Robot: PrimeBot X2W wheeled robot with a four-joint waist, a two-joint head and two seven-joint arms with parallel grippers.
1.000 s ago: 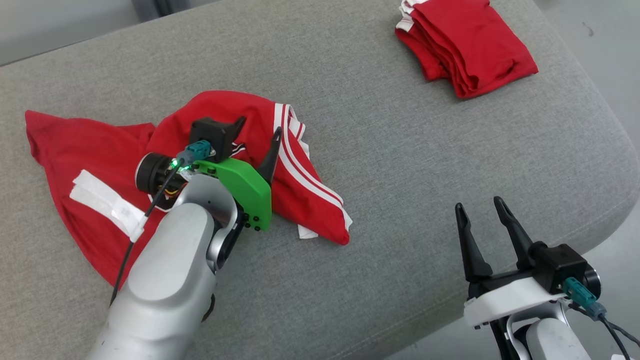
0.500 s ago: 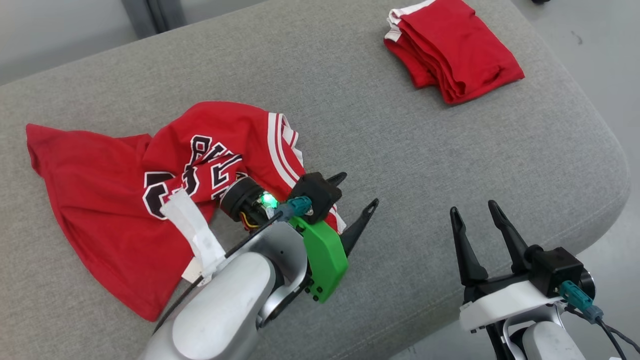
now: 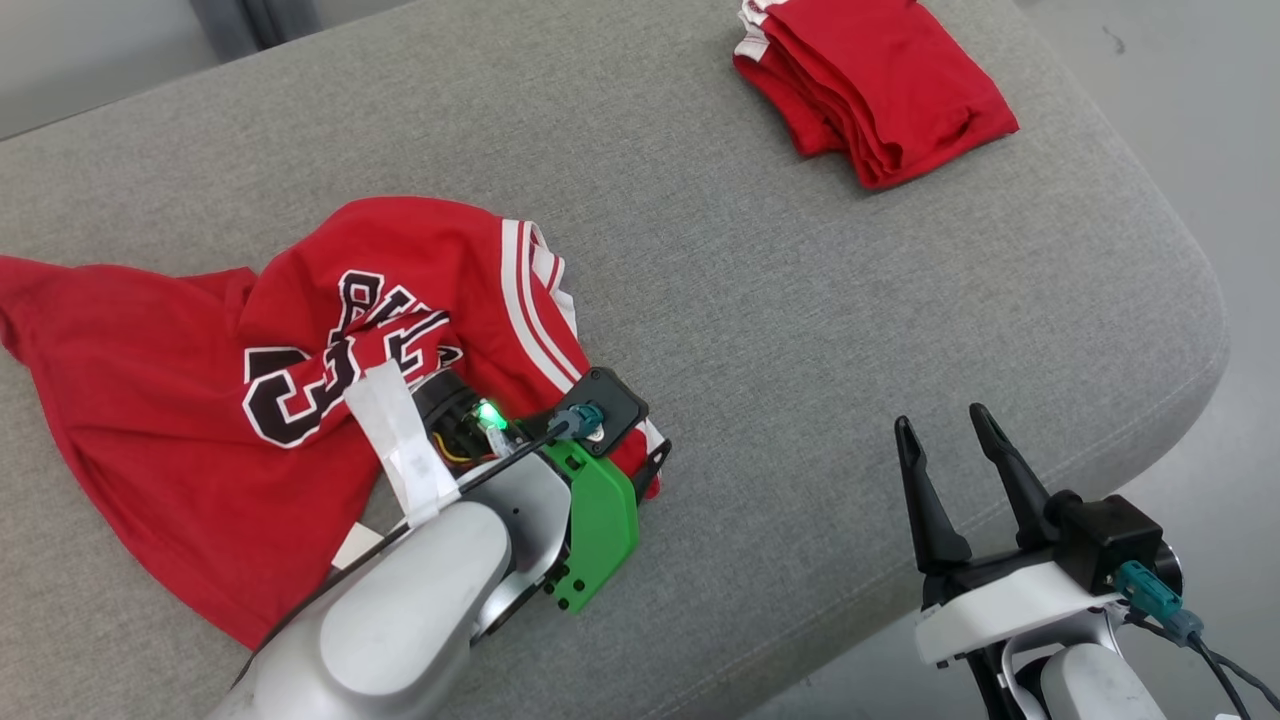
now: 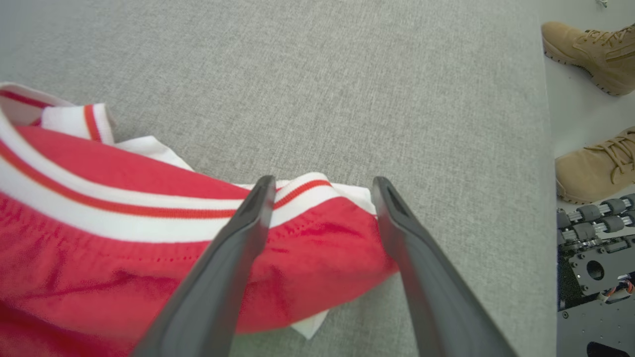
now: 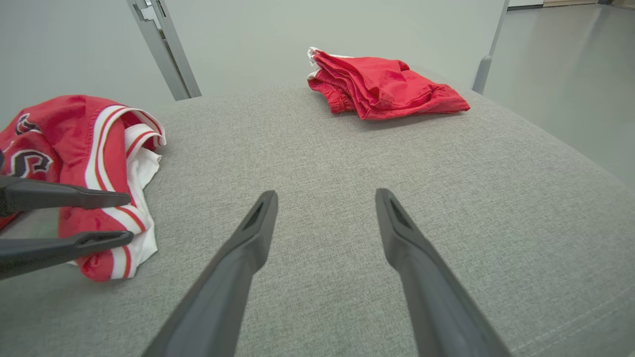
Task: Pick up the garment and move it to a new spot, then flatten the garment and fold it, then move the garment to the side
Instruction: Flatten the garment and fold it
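Cushion: I am looking down at a broad grey fabric cushion (image 3: 800,300) with a rounded edge on the robot's right, where it drops to a pale floor.
Garment: the red jersey (image 3: 150,400) lies crumpled on the left half of the cushion. Black-and-white lettering faces up, and white-and-red striped trim runs along the edge nearest the middle. It is not flat and not folded.
Folded pile: a second red piece (image 3: 880,90), folded with white trim at one end, sits at the far right of the cushion, well apart from the jersey.
Left gripper: my left gripper (image 4: 322,183) is at the jersey's near-right corner with its jaws spread wide. In the left wrist view the striped hem corner lies between the two dark fingers. Nothing is pinched, and I cannot tell whether the tips touch the cloth.
Right gripper: my right gripper (image 3: 941,418) hangs at the cushion's near-right edge, jaws wide with nothing between them, pointing across the bare fabric towards the folded pile.
Boots: a person's tan laced boots (image 4: 593,166) stand on the floor beyond the cushion's edge.
Tape: a strip of white tape (image 3: 400,450) wraps the cable on the left forearm.
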